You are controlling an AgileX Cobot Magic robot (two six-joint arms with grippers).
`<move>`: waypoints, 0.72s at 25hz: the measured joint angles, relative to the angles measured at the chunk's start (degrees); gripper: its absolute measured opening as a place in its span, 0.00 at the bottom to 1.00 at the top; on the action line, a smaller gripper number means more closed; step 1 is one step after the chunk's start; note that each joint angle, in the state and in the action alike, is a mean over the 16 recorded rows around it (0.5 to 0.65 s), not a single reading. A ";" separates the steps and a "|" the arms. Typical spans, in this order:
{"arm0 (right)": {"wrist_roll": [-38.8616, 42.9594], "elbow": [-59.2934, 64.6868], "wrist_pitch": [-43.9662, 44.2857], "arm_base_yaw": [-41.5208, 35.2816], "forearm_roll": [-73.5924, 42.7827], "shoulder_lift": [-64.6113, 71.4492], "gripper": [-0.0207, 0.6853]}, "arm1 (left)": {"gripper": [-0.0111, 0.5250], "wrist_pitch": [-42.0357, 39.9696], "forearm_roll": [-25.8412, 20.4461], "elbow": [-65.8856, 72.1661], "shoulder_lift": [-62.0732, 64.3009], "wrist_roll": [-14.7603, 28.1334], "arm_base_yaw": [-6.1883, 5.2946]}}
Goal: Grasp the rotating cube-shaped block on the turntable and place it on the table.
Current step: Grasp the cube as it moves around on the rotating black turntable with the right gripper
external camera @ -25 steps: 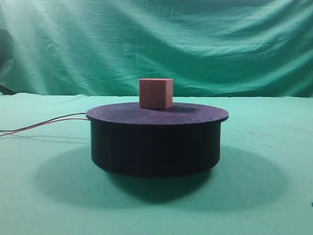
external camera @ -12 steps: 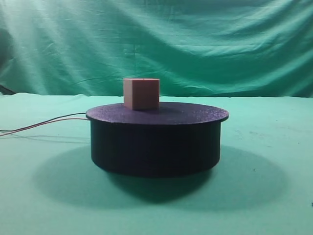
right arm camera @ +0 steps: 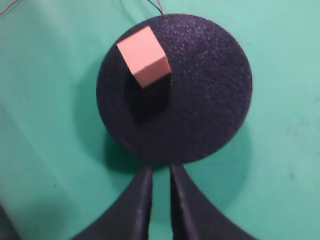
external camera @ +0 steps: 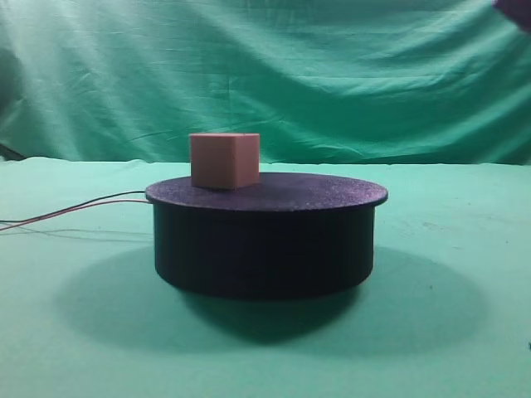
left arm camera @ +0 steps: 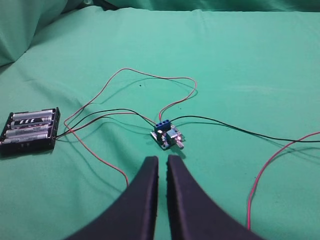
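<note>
The pinkish-orange cube-shaped block (external camera: 224,160) sits on the left part of the black turntable (external camera: 265,240), which stands on the green table (external camera: 465,332). In the right wrist view the block (right arm camera: 143,56) lies at the disc's upper left and the turntable's top (right arm camera: 200,100) fills the middle. My right gripper (right arm camera: 161,169) hovers high off the disc's right side, jaws nearly together and empty. My left gripper (left arm camera: 162,159) is away from the turntable over bare cloth, jaws nearly together and empty.
Red and black wires (external camera: 75,209) run left from the turntable. In the left wrist view a small circuit board (left arm camera: 167,136) and a black battery holder (left arm camera: 31,130) lie on the cloth, joined by loose wires. A dark arm part (external camera: 514,7) shows at the top right corner.
The block has ridden leftward on the turning disc. A dark arm part has come into the exterior view's top right corner.
</note>
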 joint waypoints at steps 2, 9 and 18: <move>-0.32 -1.93 0.32 0.84 0.40 2.91 0.55 | 0.02 0.00 0.00 0.00 0.00 0.00 0.00; -2.33 -5.83 0.59 1.97 1.90 10.06 0.85 | 0.02 0.00 0.00 0.00 0.00 0.00 0.00; -8.02 -6.60 -2.47 2.67 3.96 15.30 0.84 | 0.02 0.00 0.00 0.00 0.00 0.00 0.00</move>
